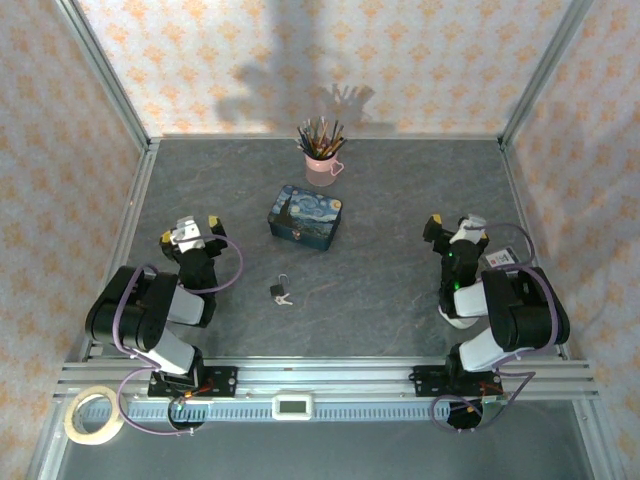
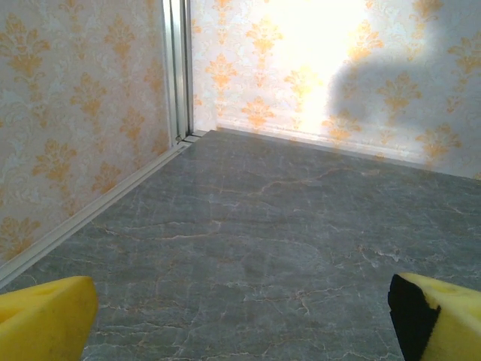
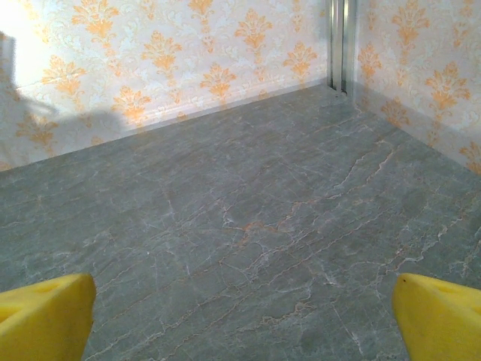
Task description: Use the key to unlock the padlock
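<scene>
The tiny dark padlock [image 1: 277,288] with its thin silvery shackle lies on the grey marbled table between the two arms, and the small pale key [image 1: 285,299] lies just to its lower right. My left gripper [image 1: 189,231] stands open to the left of them, well apart. My right gripper [image 1: 455,227] stands open at the right side, far from both. In each wrist view the yellow fingertips [image 2: 45,316] [image 3: 440,312] sit wide apart at the bottom corners with bare table between them.
A blue starry-night tin [image 1: 306,217] sits beyond the padlock near the table's middle. A pink cup of pencils [image 1: 320,160] stands at the back wall. A roll of tape [image 1: 95,414] lies off the table at the front left. Patterned walls enclose the table.
</scene>
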You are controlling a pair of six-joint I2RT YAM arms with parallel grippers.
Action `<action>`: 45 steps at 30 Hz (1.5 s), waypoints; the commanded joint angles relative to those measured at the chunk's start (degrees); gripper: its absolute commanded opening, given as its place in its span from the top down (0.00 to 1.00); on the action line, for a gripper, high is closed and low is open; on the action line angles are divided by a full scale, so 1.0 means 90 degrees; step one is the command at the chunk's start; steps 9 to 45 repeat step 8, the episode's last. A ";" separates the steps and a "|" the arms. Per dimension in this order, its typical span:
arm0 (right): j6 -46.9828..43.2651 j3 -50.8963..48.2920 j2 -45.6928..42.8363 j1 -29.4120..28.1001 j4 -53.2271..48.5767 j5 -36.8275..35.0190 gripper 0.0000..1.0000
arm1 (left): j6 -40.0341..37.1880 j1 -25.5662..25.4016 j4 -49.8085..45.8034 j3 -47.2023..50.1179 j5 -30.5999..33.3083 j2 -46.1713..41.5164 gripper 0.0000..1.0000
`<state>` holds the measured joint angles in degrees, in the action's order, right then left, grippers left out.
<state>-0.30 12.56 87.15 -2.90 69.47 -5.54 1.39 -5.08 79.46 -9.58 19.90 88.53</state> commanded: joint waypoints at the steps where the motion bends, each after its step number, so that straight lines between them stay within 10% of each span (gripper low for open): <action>1: -0.0079 0.0019 -0.0019 0.0019 0.0240 0.0020 0.00 | -0.0085 0.0066 0.0413 -0.0010 -0.0064 0.0046 0.01; 45: -0.0109 0.0038 -0.0019 0.0019 0.0199 0.0071 0.00 | -0.0057 0.0066 0.0325 -0.0038 -0.0062 0.0025 0.01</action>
